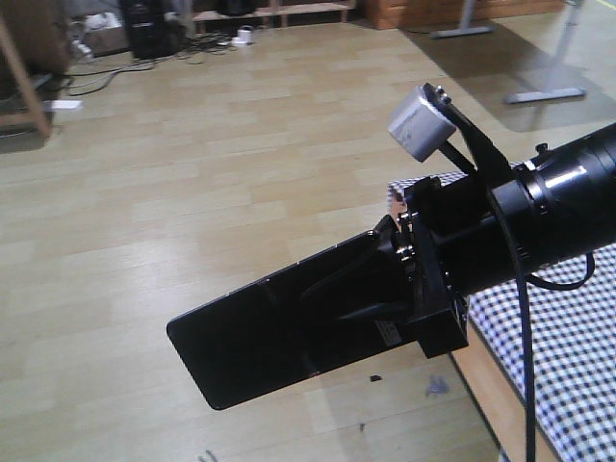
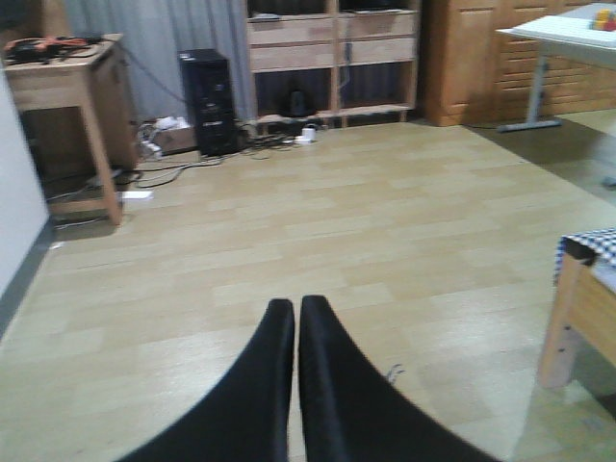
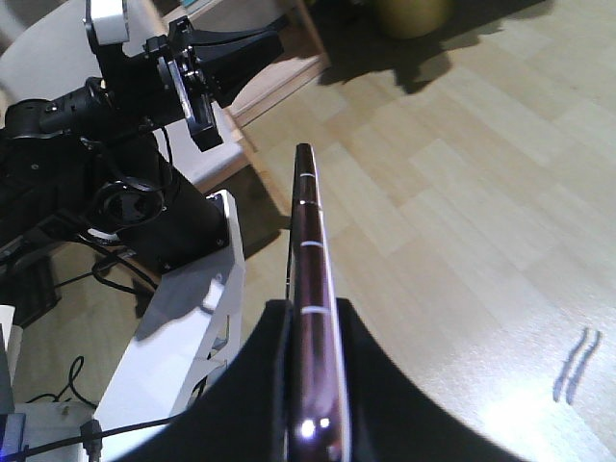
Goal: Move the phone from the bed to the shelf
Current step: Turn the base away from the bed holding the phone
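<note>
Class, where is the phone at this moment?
In the front view the phone sits at lower centre, clamped in the right gripper. It is held in the air over the wooden floor, just left of the bed corner.

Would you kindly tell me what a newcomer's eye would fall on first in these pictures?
The phone, a glossy black slab, juts out over the wooden floor, clamped in the right gripper; the right wrist view shows it edge-on between the fingers. The gingham bed fills the lower right corner of the front view. The left gripper is shut and empty above the floor.
</note>
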Controlling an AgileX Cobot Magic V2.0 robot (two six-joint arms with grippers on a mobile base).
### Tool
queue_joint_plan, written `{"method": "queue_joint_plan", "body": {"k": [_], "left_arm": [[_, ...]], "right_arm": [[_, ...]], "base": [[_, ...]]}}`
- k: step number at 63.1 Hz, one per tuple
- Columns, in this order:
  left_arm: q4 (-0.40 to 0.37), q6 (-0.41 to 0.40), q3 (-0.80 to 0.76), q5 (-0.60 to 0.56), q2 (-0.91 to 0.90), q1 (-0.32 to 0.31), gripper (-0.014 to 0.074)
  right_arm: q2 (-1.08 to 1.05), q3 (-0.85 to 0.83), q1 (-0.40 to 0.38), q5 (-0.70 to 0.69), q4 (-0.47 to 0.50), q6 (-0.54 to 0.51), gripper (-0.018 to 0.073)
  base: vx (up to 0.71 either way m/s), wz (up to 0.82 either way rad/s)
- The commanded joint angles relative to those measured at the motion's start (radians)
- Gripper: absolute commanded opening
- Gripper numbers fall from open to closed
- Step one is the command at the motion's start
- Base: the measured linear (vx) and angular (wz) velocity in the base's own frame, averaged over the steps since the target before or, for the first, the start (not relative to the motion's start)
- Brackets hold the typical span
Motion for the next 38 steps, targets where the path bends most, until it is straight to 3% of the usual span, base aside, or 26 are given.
{"method": "queue_joint_plan", "body": {"k": [1,20,38], "left_arm": [[-0.009,0.000,0.007,-0.070,-0.008,0.000,0.0001],[-0.009,0.000,0.007,-0.070,-0.008,0.000,0.0001],[-0.009,0.000,0.007,-0.070,-0.008,0.000,0.0001]], "right_arm": [[-0.031,-0.026,0.001,0.058,0.075,-0.006,-0.0002],[-0.031,-0.026,0.001,0.058,0.075,-0.006,-0.0002],[-0.031,-0.026,0.001,0.058,0.075,-0.005,-0.0002]], "base": [[-0.12,0.48],[-0.10,0.39],[-0.04,0.17]]}}
